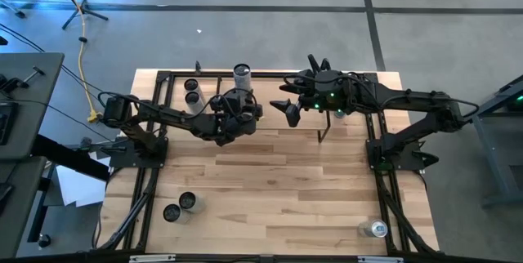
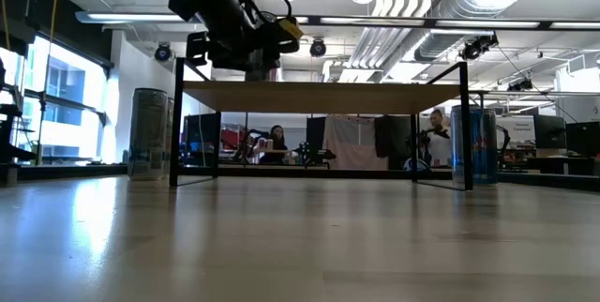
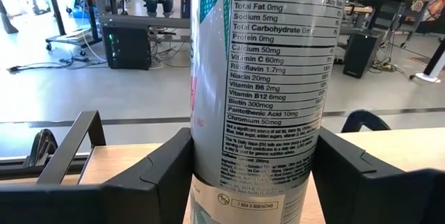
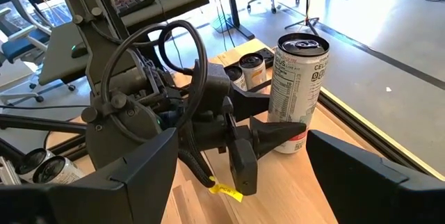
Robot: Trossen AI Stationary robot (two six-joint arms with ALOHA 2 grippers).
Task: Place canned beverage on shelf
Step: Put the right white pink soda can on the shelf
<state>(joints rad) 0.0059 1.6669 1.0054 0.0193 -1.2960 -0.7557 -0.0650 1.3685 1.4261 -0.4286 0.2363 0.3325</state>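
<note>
A tall silver can [image 3: 268, 99] with a nutrition panel stands upright on the light wood shelf top [image 4: 334, 182], clamped between the left gripper's [image 3: 254, 175] fingers; the right gripper [image 1: 288, 109] hangs open nearby.

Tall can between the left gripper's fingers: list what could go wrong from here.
1. The left gripper flanks the tall can only low down, so pulling away crookedly could tip it.
2. The can stands near the shelf top's back edge; a nudge might send it off.
3. The right gripper, open, waits close by; the arms could collide.
</note>
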